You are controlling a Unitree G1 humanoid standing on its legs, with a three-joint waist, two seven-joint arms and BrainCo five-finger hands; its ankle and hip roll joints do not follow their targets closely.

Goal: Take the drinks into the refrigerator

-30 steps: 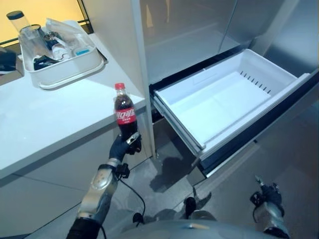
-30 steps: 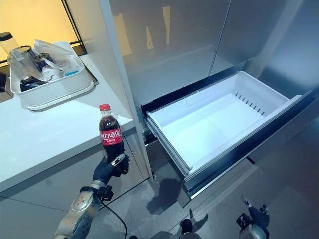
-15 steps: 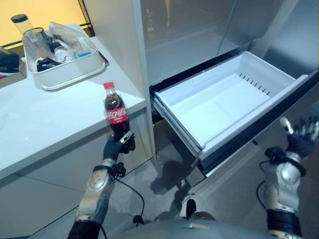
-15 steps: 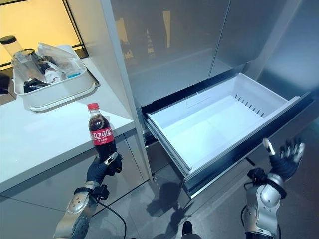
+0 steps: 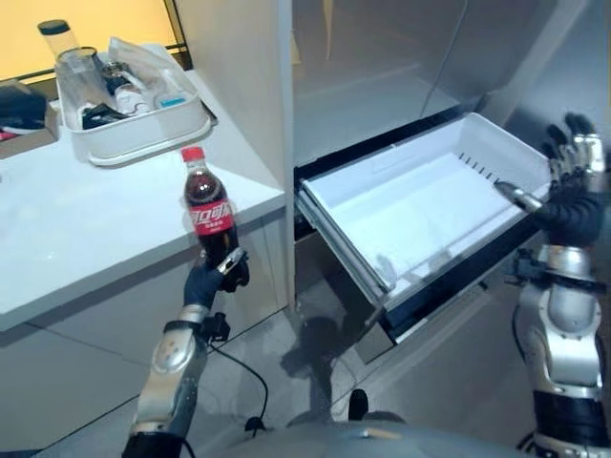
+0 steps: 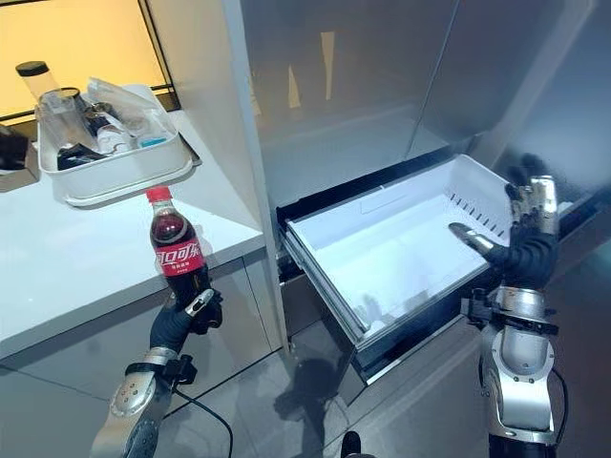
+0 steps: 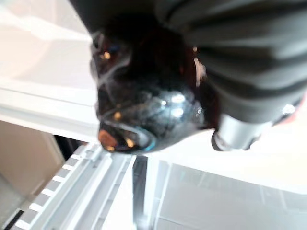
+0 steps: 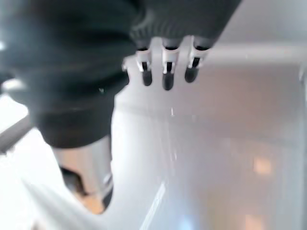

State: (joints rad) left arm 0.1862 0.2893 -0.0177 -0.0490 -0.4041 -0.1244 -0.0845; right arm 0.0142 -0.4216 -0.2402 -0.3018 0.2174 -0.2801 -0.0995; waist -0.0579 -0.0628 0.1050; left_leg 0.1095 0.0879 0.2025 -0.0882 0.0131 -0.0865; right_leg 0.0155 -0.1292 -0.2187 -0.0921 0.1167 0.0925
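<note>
Bottle: the dark cola bottle with red cap and red label [image 5: 207, 212] stands upright, gripped at its base in front of the white counter's edge [image 5: 115, 239].
Left hand [image 5: 216, 277]: fingers curled round the bottle.
Right hand [image 6: 523, 243]: fingers spread, empty, over the open white plastic refrigerator drawer [image 5: 382, 215].
Key relation: drawer lies to the bottle's right; left hand carries.

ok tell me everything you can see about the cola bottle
The cola bottle is clear plastic holding dark drink, with a red cap and a red label. It stands nearly upright in the air, in front of the white counter's edge and left of the open drawer. The left hand grips its lower part; nothing else touches it.
</note>
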